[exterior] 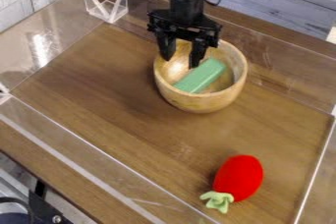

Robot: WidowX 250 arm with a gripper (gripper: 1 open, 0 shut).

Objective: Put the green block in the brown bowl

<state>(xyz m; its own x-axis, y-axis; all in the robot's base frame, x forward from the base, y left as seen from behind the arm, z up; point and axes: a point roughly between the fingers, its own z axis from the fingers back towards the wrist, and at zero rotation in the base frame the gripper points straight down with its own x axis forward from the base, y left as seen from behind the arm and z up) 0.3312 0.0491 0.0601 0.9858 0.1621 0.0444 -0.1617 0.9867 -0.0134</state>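
**Already in: the green block lies in the brown bowl**

Plainly, from the one camera view, my gripper [182,49] hangs point-down over the far-left rim of the brown bowl [201,94]. My dark fingers [164,43] stand apart with nothing between them; I hold no object. How wide the gap is I can only say roughly: parted, not pinched together.

Just below my fingertips and a little to their right, the green block [202,76] rests inside the bowl. It lies tilted, one end down toward the bowl's floor and the other leaning up against the inner wall on the right side. It sits clear of my fingers; I see a gap between them and the block's upper face.

The bowl stands on a wooden table [105,120] under my jaws, inside a low clear-walled tray [79,159]. Well away from my jaws, toward the near right corner, a red strawberry toy [237,181] lies on its side, its green leaves pointing to the near edge. Behind my jaws and to the left, a small clear stand [105,2] sits at the table's far edge.
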